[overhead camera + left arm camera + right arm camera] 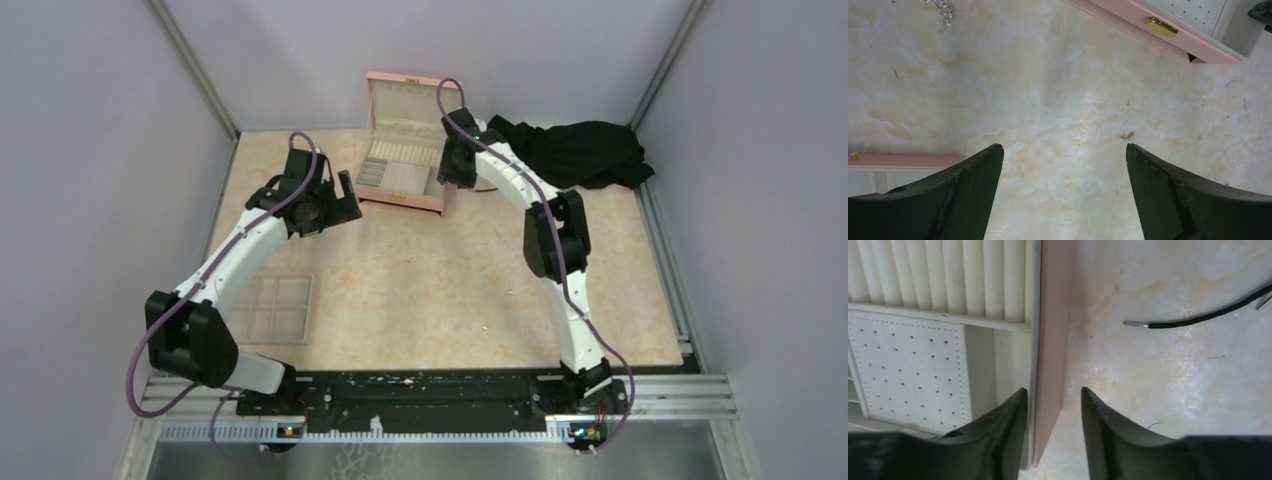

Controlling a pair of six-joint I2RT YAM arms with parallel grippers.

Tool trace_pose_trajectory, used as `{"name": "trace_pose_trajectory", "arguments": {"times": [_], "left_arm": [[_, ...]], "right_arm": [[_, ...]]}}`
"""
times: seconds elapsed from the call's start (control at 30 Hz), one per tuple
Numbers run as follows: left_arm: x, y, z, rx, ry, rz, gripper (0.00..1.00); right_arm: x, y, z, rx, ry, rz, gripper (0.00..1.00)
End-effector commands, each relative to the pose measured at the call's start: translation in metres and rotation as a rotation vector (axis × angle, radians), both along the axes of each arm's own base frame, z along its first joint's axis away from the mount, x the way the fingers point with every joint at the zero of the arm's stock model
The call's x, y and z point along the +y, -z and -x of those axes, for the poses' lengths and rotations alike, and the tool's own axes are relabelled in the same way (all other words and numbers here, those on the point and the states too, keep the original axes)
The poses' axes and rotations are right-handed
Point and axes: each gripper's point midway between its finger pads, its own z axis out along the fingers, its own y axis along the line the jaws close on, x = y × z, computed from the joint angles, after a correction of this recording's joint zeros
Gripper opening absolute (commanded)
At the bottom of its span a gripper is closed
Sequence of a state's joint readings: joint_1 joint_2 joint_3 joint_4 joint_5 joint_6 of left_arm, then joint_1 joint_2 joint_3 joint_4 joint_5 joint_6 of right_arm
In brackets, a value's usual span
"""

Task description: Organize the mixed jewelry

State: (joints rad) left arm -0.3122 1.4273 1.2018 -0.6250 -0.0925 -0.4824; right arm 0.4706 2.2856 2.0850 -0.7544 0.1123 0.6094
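Observation:
Tiny gold-coloured jewelry specks lie on the marbled table, at centre (pixel 410 262) and to the right (pixel 510 293), (pixel 487 326). In the left wrist view a small gold piece (pixel 1127 135) lies just off my right fingertip, and a sparkly pale chain (pixel 943 11) lies at the top left. My left gripper (pixel 338 198) (pixel 1064 146) is open and empty over bare table, left of the open pink box (pixel 400 195). My right gripper (pixel 452 172) (pixel 1053 390) is open and straddles the box's right wall (pixel 1050 340), one finger inside and one outside.
The beige six-compartment tray (pixel 272 308) lies near the left arm's base. A black cloth (pixel 580 150) is heaped at the back right. A black cord with a metal tip (pixel 1198 317) lies right of the box. The box's gold clasp (pixel 1162 26) shows in the left wrist view.

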Motion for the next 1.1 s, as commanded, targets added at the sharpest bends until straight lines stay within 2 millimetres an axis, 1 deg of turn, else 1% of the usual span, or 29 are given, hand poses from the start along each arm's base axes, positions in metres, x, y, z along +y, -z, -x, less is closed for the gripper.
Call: {"name": "trace_pose_trajectory", "arguments": {"times": [0.0, 0.03, 0.13, 0.23, 0.37, 0.5, 0.57, 0.6, 0.63, 0.7, 0.77, 0.8, 0.87, 0.97, 1.07], "left_arm": [[-0.001, 0.001, -0.001, 0.017, -0.009, 0.007, 0.98], [-0.001, 0.002, -0.001, 0.019, -0.01, 0.003, 0.98], [0.003, 0.005, 0.002, 0.035, -0.019, -0.015, 0.98], [0.0, 0.009, 0.008, 0.058, 0.012, -0.009, 0.98], [0.012, 0.019, 0.02, 0.102, -0.027, -0.049, 0.98], [0.033, 0.028, 0.034, 0.158, -0.1, -0.102, 0.98], [0.045, 0.034, 0.042, 0.196, -0.152, -0.129, 0.98], [0.05, 0.037, 0.046, 0.216, -0.184, -0.141, 0.98], [0.056, 0.042, 0.052, 0.245, -0.218, -0.158, 0.98], [0.068, 0.052, 0.063, 0.301, -0.283, -0.191, 0.98], [0.075, 0.059, 0.07, 0.339, -0.33, -0.208, 0.98], [0.076, 0.064, 0.072, 0.358, -0.347, -0.214, 0.98], [0.08, 0.069, 0.073, 0.374, -0.386, -0.22, 0.98], [0.084, 0.079, 0.074, 0.4, -0.446, -0.218, 0.95], [0.09, 0.094, 0.078, 0.425, -0.526, -0.194, 0.88]], "right_arm": [[-0.009, -0.015, -0.009, -0.041, 0.048, 0.023, 0.37], [-0.012, -0.014, -0.009, -0.042, 0.052, 0.026, 0.33], [-0.022, -0.015, -0.01, -0.055, 0.07, 0.043, 0.17], [-0.037, -0.017, -0.012, -0.065, 0.086, 0.074, 0.0], [-0.064, -0.017, -0.014, -0.062, 0.116, 0.127, 0.0], [-0.091, -0.022, -0.013, -0.072, 0.156, 0.148, 0.0], [-0.1, -0.024, -0.013, -0.079, 0.168, 0.144, 0.0], [-0.102, -0.025, -0.012, -0.081, 0.16, 0.136, 0.0], [-0.101, -0.028, -0.013, -0.087, 0.147, 0.122, 0.04], [-0.096, -0.039, -0.013, -0.109, 0.114, 0.098, 0.23], [-0.09, -0.054, -0.012, -0.136, 0.088, 0.066, 0.46], [-0.087, -0.062, -0.011, -0.152, 0.074, 0.047, 0.52], [-0.082, -0.082, -0.008, -0.192, 0.051, 0.012, 0.58], [-0.083, -0.109, 0.001, -0.246, 0.038, -0.011, 0.59], [-0.088, -0.125, 0.012, -0.279, 0.035, -0.014, 0.59]]}}
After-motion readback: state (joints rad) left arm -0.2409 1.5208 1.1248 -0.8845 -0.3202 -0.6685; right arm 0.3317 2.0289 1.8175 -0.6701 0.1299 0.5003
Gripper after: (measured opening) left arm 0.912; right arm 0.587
